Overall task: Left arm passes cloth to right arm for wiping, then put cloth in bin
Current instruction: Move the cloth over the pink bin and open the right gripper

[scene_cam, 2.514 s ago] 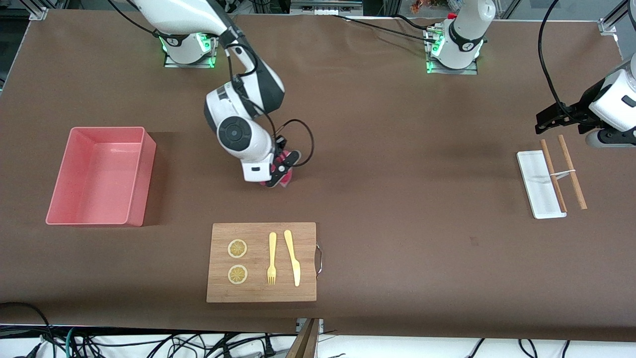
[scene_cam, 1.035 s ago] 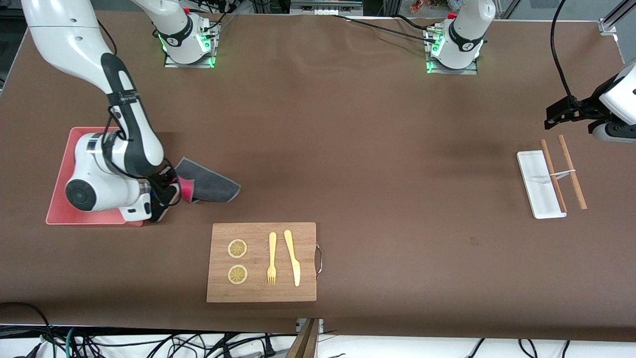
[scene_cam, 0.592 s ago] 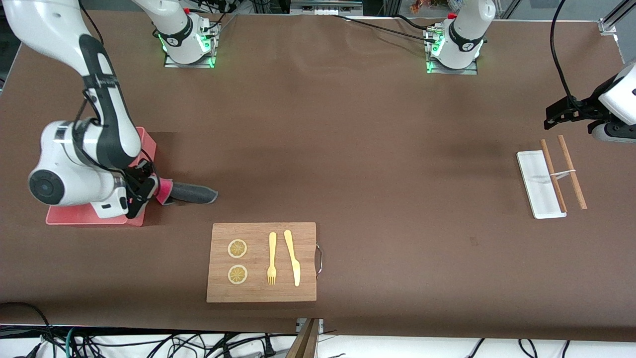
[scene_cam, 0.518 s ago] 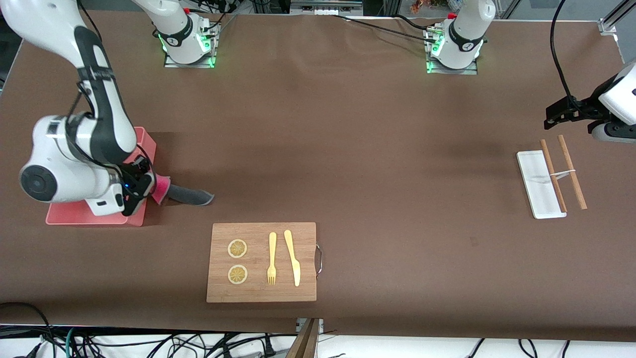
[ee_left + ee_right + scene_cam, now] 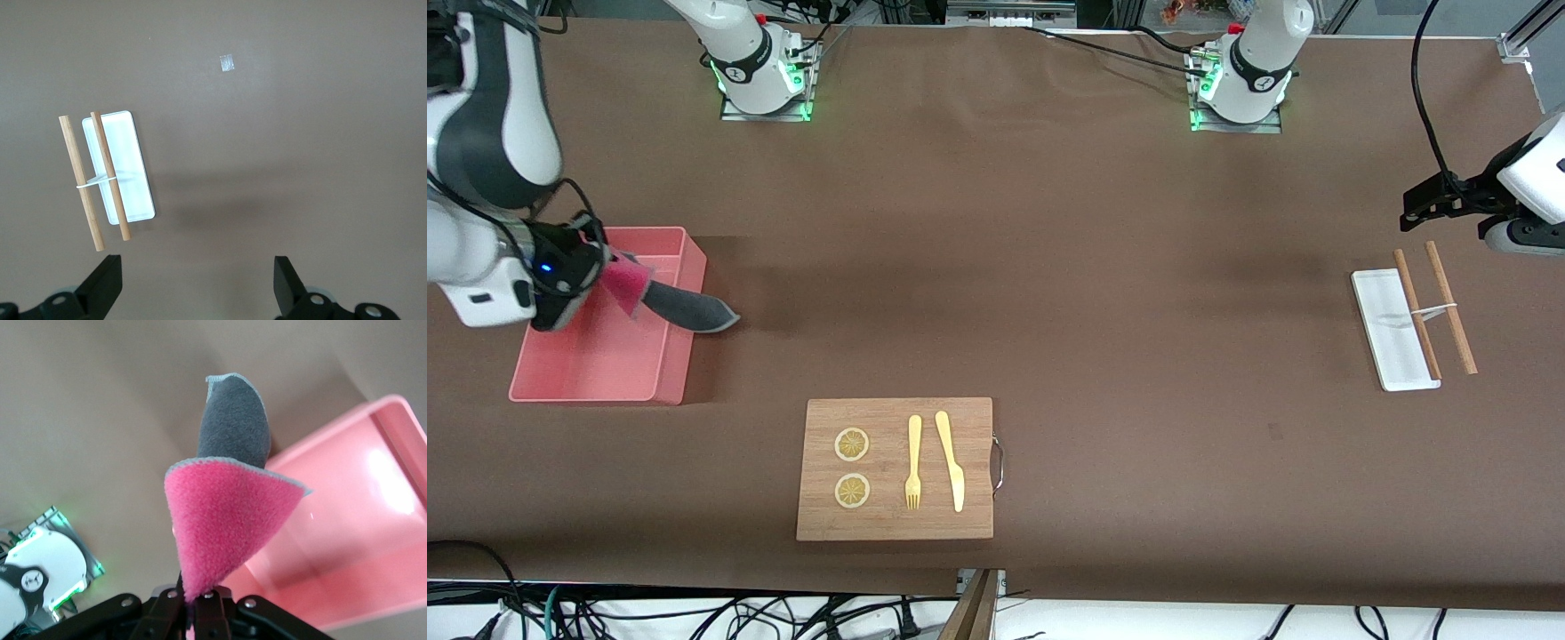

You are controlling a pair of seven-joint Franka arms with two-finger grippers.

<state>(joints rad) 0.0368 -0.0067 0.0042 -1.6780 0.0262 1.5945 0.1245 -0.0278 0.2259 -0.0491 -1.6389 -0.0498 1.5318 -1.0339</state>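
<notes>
The cloth (image 5: pixel 663 300), crimson-pink on one face and dark grey on the other, hangs from my right gripper (image 5: pixel 596 267), which is shut on one of its corners. It is up in the air over the pink bin (image 5: pixel 618 351), and its grey end reaches out past the bin's wall. In the right wrist view the cloth (image 5: pixel 227 513) folds up from the jaws with the bin (image 5: pixel 360 520) beneath. My left gripper (image 5: pixel 1414 206) waits open and holding nothing above the table beside the white tray; its fingertips (image 5: pixel 107 280) stand wide apart.
A wooden board (image 5: pixel 895 468) with two lemon slices, a yellow fork and a knife lies near the front camera. A small white tray (image 5: pixel 1392 331) with two wooden sticks (image 5: pixel 1436 307) lies at the left arm's end; they show again in the left wrist view (image 5: pixel 100 175).
My right arm has carried the cloth from the table's middle to the bin, lifting it over the bin's wall. The left arm has barely moved.
</notes>
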